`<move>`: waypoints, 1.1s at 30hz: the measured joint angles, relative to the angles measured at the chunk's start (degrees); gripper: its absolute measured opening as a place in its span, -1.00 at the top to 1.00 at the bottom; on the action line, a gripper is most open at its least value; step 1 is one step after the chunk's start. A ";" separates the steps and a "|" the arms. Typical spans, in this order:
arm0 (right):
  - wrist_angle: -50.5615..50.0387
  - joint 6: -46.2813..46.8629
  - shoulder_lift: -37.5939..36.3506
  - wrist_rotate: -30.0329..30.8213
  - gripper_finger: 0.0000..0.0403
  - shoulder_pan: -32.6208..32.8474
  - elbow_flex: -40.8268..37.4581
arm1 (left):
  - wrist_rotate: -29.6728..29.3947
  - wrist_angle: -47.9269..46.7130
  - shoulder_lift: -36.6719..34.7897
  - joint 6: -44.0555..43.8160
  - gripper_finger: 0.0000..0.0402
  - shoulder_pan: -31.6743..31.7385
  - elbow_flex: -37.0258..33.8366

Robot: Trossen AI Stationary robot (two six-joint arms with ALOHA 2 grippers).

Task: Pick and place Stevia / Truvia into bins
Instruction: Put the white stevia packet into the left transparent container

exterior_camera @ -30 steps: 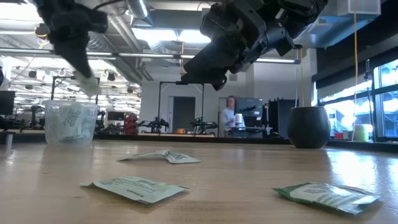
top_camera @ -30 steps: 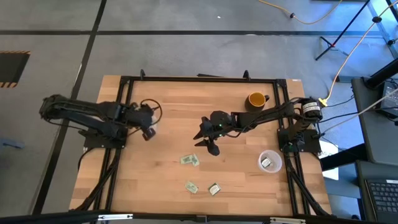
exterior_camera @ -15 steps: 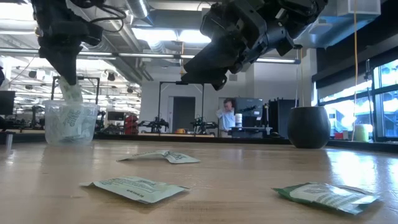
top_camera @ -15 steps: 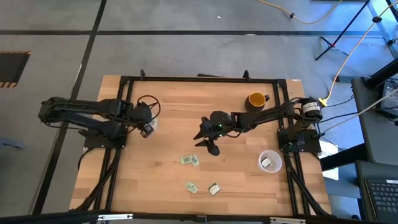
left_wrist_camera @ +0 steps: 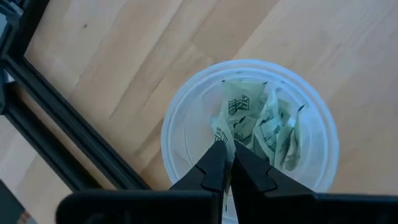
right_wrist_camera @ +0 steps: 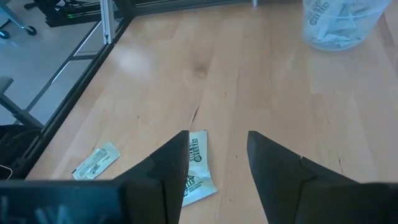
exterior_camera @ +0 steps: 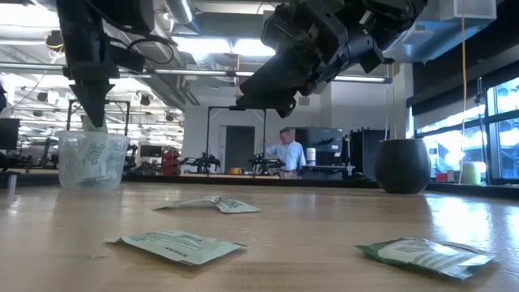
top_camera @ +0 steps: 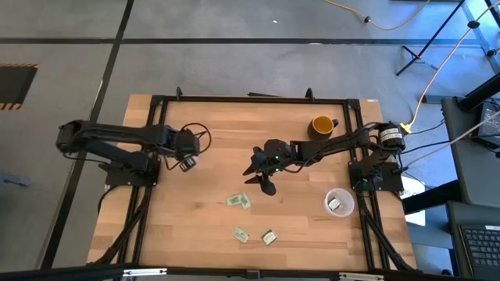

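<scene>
From above, take the yellow mug point(top_camera: 321, 124) as your marker: your left gripper point(top_camera: 186, 162) hangs far across the table from it, right over the left cup point(top_camera: 190, 151), while your right gripper point(top_camera: 264, 182) hovers near mid-table, a short way down from the mug toward the front edge. The second cup point(top_camera: 339, 203) sits below the mug by the right arm's base, with what looks like a packet or two in it. Three spots of loose packets point(top_camera: 238, 201) lie on the wood between that gripper and the front edge, so by my reckoning most of the job is done and a small handful is left. Down at table height, the mug point(exterior_camera: 403, 165) shows dark at the far right and the left cup point(exterior_camera: 92, 160) far across from it, well filled, your left gripper point(exterior_camera: 90, 122) poised just above its rim; loose packets point(exterior_camera: 176, 244) lie in the foreground. Your left wrist camera looks straight into that cup point(left_wrist_camera: 178, 127): a heap of packets point(left_wrist_camera: 264, 127) inside, fingers point(left_wrist_camera: 214, 163) pressed almost together, and whether a packet is pinched between them I cannot tell. Your right wrist camera shows the jaws standing wide and empty, a packet point(right_wrist_camera: 195, 170) lying just beyond them, another point(right_wrist_camera: 96, 159) off beside it.
</scene>
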 joint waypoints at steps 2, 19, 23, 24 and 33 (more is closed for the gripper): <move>-0.02 -0.01 0.00 0.00 0.18 0.00 0.00 | -0.16 -0.01 1.18 0.41 0.91 0.00 0.00; -2.53 -10.81 0.00 -1.95 0.18 2.81 0.00 | -2.50 0.29 -3.82 0.92 0.71 -0.04 0.00; -2.25 -13.76 0.00 -0.41 0.18 5.45 0.00 | -2.44 2.30 -6.82 -0.08 0.72 -0.04 0.00; -2.03 -14.38 0.00 1.36 0.18 6.16 0.00 | -2.20 3.13 -7.50 0.00 0.71 -0.04 0.00; 0.77 -17.35 0.69 10.49 0.20 9.56 0.00 | -1.29 14.40 -11.87 4.27 0.70 -0.31 0.00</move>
